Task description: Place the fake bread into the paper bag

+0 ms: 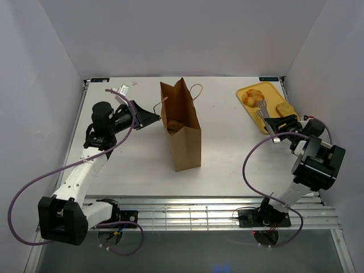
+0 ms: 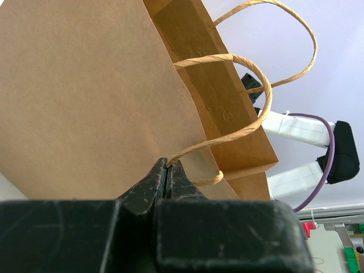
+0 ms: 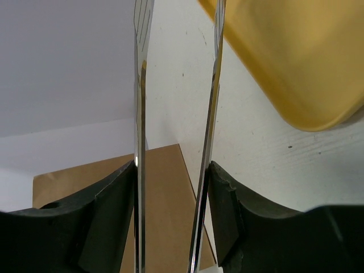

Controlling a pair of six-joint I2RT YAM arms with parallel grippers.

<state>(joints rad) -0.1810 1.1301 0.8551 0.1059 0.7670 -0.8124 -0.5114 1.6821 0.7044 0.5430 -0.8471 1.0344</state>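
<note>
Pinching the near twisted handle (image 2: 226, 56) of the paper bag (image 1: 185, 142) with the left gripper (image 2: 166, 169), with both jaws pressed fully together on the paper cord right where it meets the bag's rim; holding that gripper against the bag's left side near the open top, with the bag standing on the white table (image 1: 131, 165) between the two arms. Looking down through the open mouth at one golden-brown piece of fake bread (image 1: 173, 124) lying inside the bag, just beside the closed left jaws but on the other side of the paper wall. Clasping a pair of metal tongs (image 3: 139, 114) with the right gripper (image 3: 173, 176), with its fingers (image 3: 111, 199) standing roughly half apart and bearing on the outer faces of the two steel blades, and with a clear gap showing between the blades. Reaching with the tongs from the right gripper over the yellow tray (image 1: 245, 89) at the table's far right corner, well apart from the bag; pointing the tips at a round roll (image 1: 251, 98), contact not discernible, and passing just beside a flatter browned piece (image 1: 285, 108) lying nearer the gripper
</note>
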